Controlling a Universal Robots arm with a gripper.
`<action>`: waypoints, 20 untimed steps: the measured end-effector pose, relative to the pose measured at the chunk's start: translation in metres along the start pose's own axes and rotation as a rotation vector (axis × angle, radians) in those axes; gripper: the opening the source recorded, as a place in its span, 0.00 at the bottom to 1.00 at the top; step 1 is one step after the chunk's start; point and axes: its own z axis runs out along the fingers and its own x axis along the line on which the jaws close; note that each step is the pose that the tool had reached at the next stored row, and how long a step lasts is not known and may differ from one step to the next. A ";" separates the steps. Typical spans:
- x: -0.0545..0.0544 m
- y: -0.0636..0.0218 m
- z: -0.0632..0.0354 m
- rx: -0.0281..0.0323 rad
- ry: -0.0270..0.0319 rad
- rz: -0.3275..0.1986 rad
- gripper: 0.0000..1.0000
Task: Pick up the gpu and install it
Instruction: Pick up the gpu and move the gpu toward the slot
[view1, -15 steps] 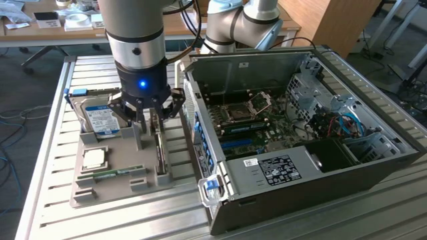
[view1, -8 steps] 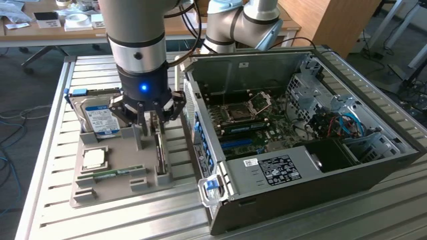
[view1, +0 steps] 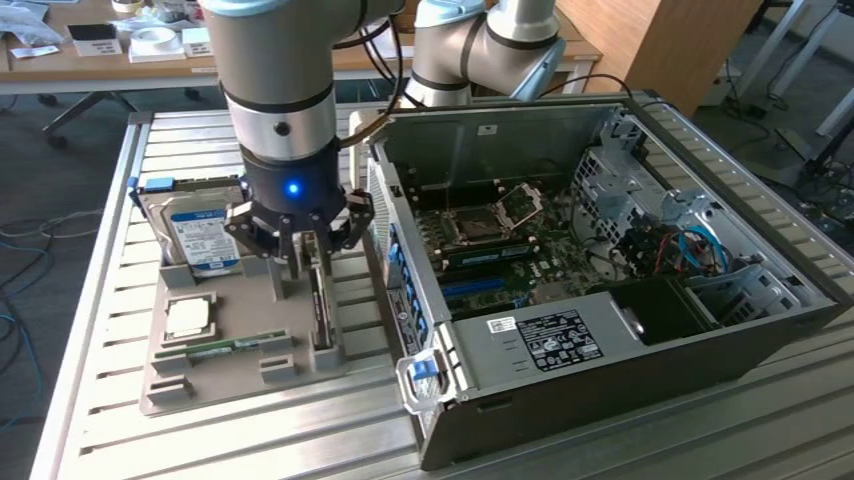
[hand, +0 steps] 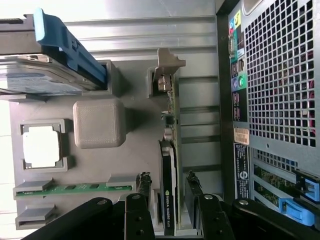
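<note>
The gpu (view1: 320, 318) stands on its long edge in a slot of the grey holder tray (view1: 214, 390), beside the open computer case (view1: 601, 260). In the wrist view the gpu (hand: 169, 150) shows as a thin dark card with a silver end bracket (hand: 167, 62) at its far end. My gripper (view1: 302, 280) hangs right over the card. My gripper (hand: 168, 184) is open, with one black finger (hand: 144, 186) on each side of the card's near end. I cannot tell whether the fingers touch it. The case's motherboard (view1: 487, 250) lies exposed.
On the same tray stand a silver hard drive (view1: 200, 235) with a blue clip, a square processor (view1: 190, 318) and a green memory stick (view1: 220, 347). The case's rear wall (hand: 275, 90) is close beside the card. All of it rests on a slatted metal table (view1: 107, 440).
</note>
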 end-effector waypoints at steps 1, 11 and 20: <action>0.000 -0.0001 0.0016 0.0000 0.0000 0.000 0.42; -0.003 -0.0002 0.0099 -0.0001 0.0003 0.000 0.42; -0.003 -0.0007 0.0213 0.0000 0.0004 0.000 0.42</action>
